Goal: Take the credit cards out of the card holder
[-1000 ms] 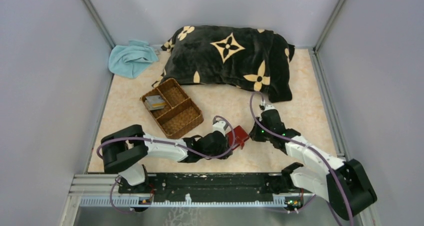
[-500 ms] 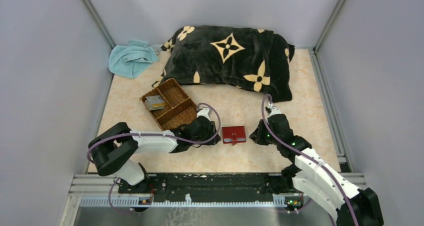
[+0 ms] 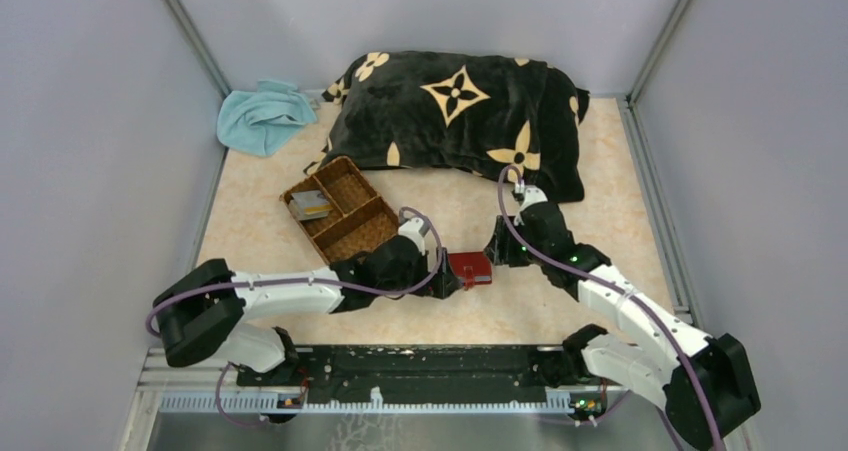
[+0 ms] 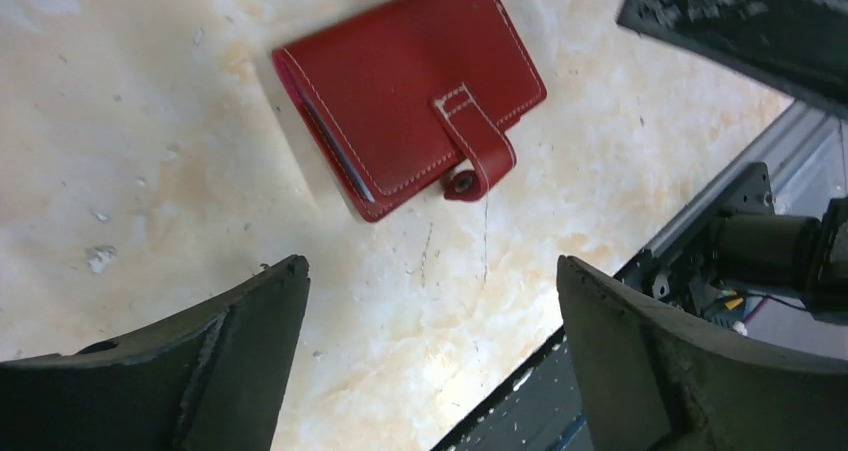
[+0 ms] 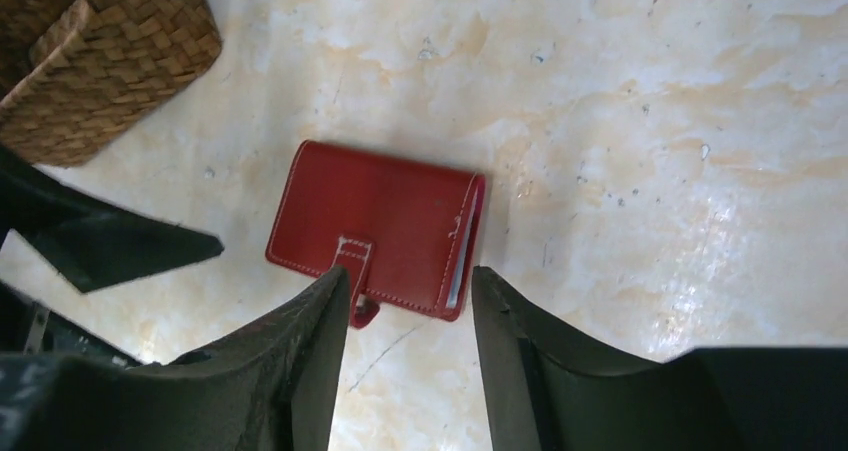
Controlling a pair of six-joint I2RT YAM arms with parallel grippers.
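From above, the red holder (image 3: 470, 268) lies flat on the table (image 3: 600, 171), just right of the basket (image 3: 343, 214). The left gripper (image 3: 443, 276) sits at its left edge and the right gripper (image 3: 497, 251) at its right.

In the left wrist view the holder is closed with its strap unsnapped. It lies ahead of the left fingers, which are spread wide and hold nothing.

In the right wrist view the right fingers are also apart, their tips over the holder's strap side; whether they touch it cannot be told
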